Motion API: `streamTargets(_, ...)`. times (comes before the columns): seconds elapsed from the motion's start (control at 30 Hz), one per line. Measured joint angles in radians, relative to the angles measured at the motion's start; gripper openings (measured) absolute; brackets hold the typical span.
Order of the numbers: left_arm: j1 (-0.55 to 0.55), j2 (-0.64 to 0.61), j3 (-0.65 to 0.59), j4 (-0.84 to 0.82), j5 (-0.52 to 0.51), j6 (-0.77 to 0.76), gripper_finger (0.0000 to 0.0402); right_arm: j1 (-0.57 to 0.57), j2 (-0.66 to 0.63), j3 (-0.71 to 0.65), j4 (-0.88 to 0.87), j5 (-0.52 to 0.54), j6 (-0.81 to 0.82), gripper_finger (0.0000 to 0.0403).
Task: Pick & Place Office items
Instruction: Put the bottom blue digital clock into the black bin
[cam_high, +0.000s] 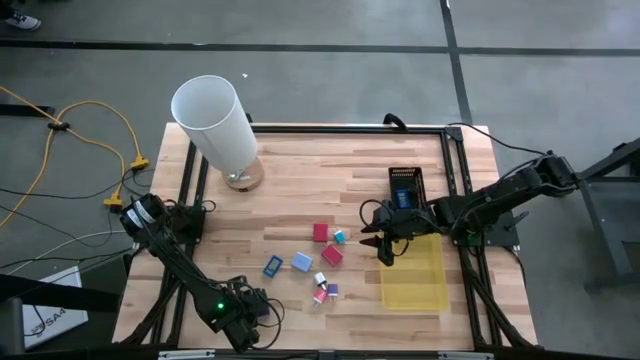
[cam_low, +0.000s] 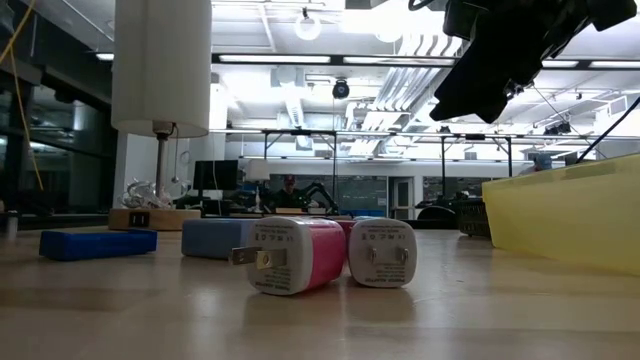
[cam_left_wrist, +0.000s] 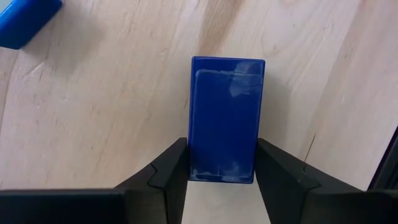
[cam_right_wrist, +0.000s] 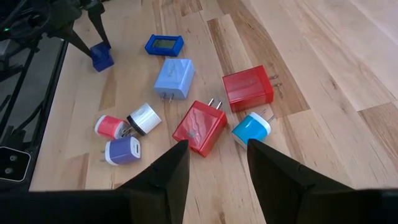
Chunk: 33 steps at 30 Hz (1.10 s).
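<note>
Several small office items lie in a loose cluster mid-table: two red plugs (cam_high: 320, 232) (cam_high: 332, 255), a cyan one (cam_right_wrist: 251, 130), a light blue one (cam_right_wrist: 174, 79), a white one (cam_right_wrist: 144, 117), a pink one (cam_low: 295, 255), a purple one (cam_right_wrist: 123, 150) and a blue framed block (cam_right_wrist: 164, 45). My left gripper (cam_left_wrist: 222, 171) points down near the table's near edge, shut on a dark blue block (cam_left_wrist: 225, 118). My right gripper (cam_right_wrist: 214, 165) hangs open above the cluster, by the yellow tray (cam_high: 413, 275), with nothing between its fingers. My left gripper pinches the dark blue block's two long sides (cam_left_wrist: 193, 162) between its two fingers, at the end of the block nearest the wrist. The fingers come steeply from above and reach along the block. Whether the block rests on the wood or hangs just above it, I cannot tell.
A tall white cylinder on a wooden base (cam_high: 215, 125) stands at the far left. A black ribbed item (cam_high: 405, 185) lies beyond the tray's far end. Black frame rails run along the table's edges. Bare wood lies between the cluster and the cylinder.
</note>
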Motion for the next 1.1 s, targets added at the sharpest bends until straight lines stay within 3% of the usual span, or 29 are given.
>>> streamTargets(0.33, 0.006, -0.005, 0.001, 0.001, -0.029, 0.051, 0.015, 0.0, 0.0, 0.0, 0.0, 0.0, 0.0, 0.0149)
streamTargets(0.57, 0.068, -0.072, 0.002, 0.012, -0.091, 0.179, 0.0149, 0.0, 0.0, 0.0, 0.002, 0.0, 0.0, 0.0149)
streamTargets(0.83, 0.237, -0.152, 0.003, 0.091, -0.154, 0.478, 0.0149, 0.0, 0.0, 0.0, 0.004, 0.0, 0.0, 0.0149)
streamTargets(1.1, 0.464, -0.187, 0.003, 0.175, -0.056, 0.75, 0.0149, 0.0, 0.0, 0.0, 0.004, 0.0, 0.0, 0.0149)
